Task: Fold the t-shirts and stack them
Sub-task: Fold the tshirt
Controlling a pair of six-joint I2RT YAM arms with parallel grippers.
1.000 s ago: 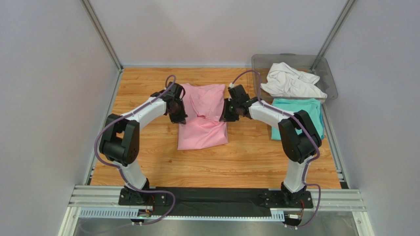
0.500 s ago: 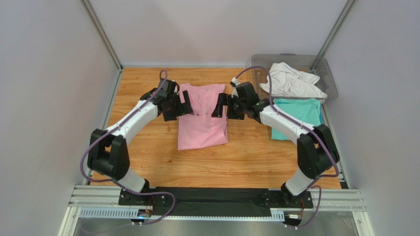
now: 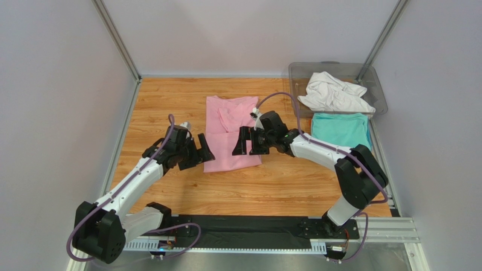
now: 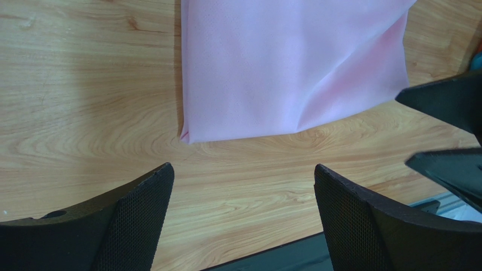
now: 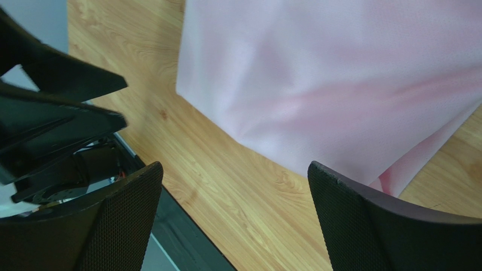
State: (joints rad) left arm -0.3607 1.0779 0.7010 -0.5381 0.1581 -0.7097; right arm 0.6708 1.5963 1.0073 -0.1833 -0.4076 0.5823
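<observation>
Status: both arms have shifted from the middle of the pink t-shirt [image 3: 231,121] to its near folded edge. One second ago the two hands flanked the shirt at its mid-length, where the cloth bunched. Half a second ago they had backed off to the sides with fingers apart. Now the shirt lies flat on the counter [image 3: 283,180] with its sleeves turned in and its hem end folded up to the middle.

Left hand [image 3: 199,155]: fingers spread, nothing held, just off the near left corner of the shirt. The left wrist view shows that corner ahead of the fingers and not touching them.

Right hand [image 3: 248,148]: fingers spread, nothing held, at the near right corner. The right wrist view shows the folded edge lying ahead of its fingers.

Other garments: the teal t-shirt [image 3: 340,129] lies folded at the right of the counter. The white t-shirt [image 3: 334,93] sits crumpled in the clear bin [image 3: 300,70], just beyond the teal one.

Assessment: the lengthwise fold appears complete. The hands look set to take the two corners of the folded edge for another crosswise fold. Neither corner is gripped yet. The fold will only lie square if both corners are taken evenly. Stacking has begun and the white shirt is untouched
</observation>
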